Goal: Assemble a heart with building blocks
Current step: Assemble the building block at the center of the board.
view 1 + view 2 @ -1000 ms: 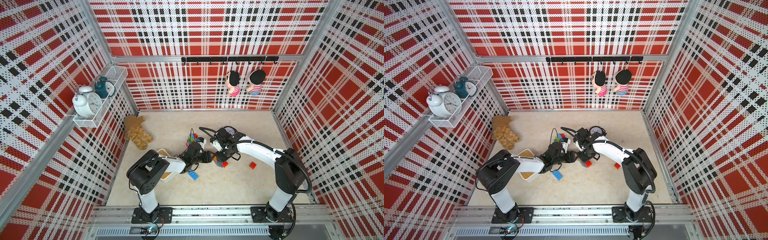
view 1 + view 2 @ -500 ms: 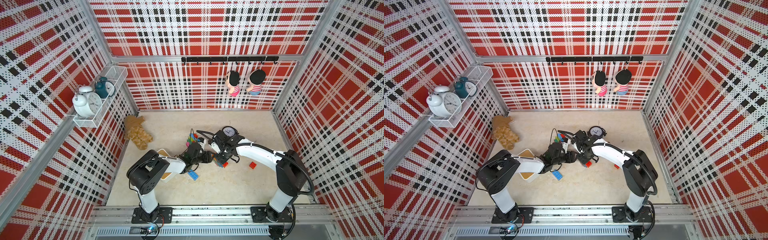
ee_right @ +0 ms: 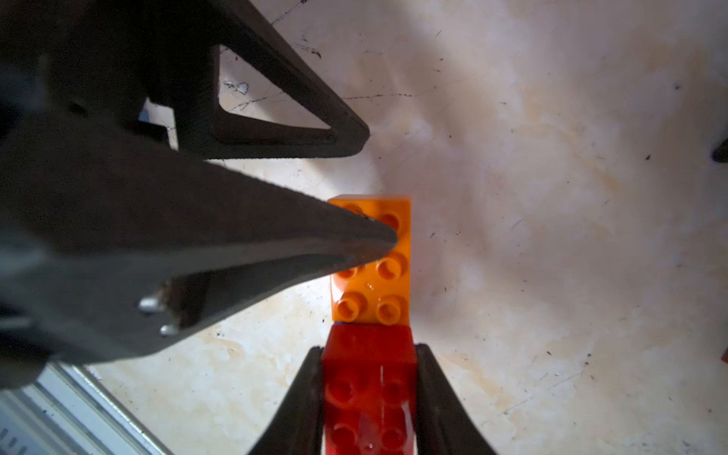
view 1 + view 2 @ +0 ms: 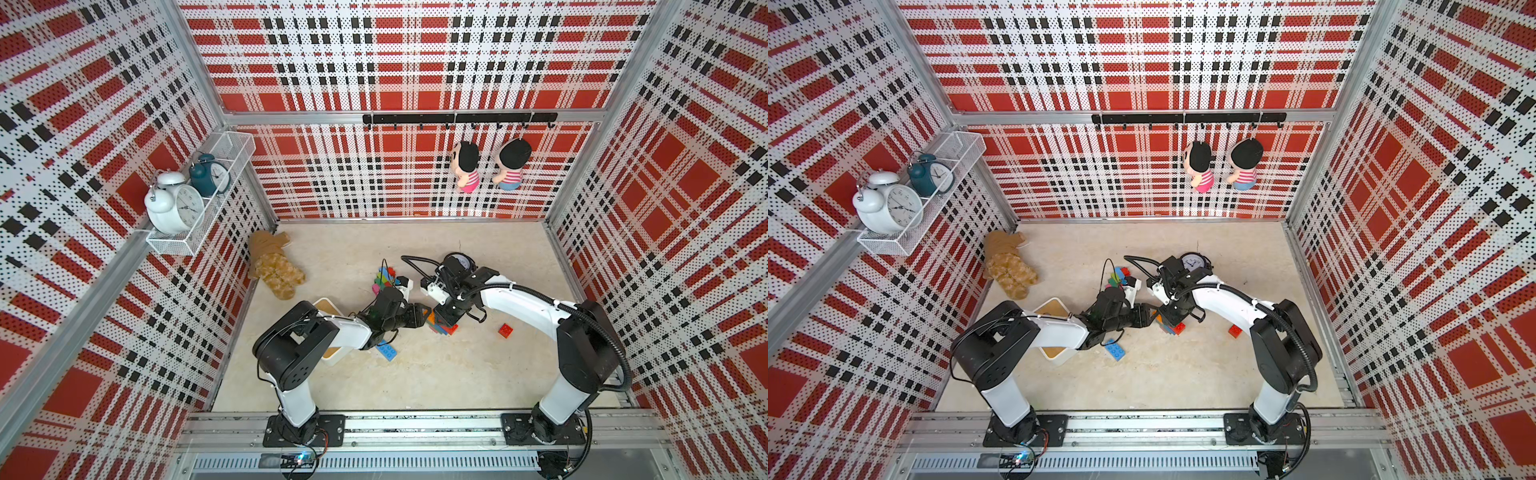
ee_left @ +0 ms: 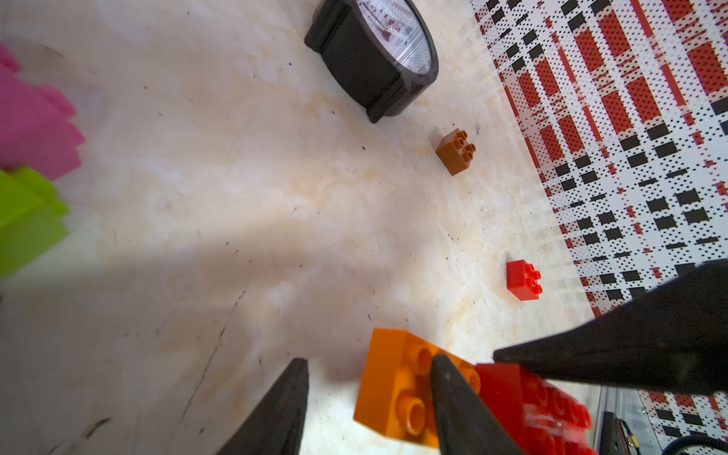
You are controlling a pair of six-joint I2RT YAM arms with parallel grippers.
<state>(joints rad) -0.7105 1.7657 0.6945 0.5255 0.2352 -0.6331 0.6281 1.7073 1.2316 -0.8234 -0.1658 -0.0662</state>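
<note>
While both arms are being stretched inward to meet over the middle of the tabletop point(image 4: 457, 374), the red brick point(image 3: 368, 394) is being pinched on both sides by the right gripper point(image 3: 369, 350), which is pointing down. The orange brick point(image 3: 372, 256), butted against it, is being touched on its studs by one finger of the left gripper point(image 4: 420, 316); jaws parted, nothing grasped. Lying apart: one loose red brick point(image 4: 505, 330), one brown brick point(image 5: 457, 151), one blue brick point(image 4: 387, 350).

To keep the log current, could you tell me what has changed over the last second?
No clear move. The right end effector stays shut on the red block joined to the orange block; the left end effector stays open, one fingertip on that block. The loose red block and blue block lie unchanged.
</note>
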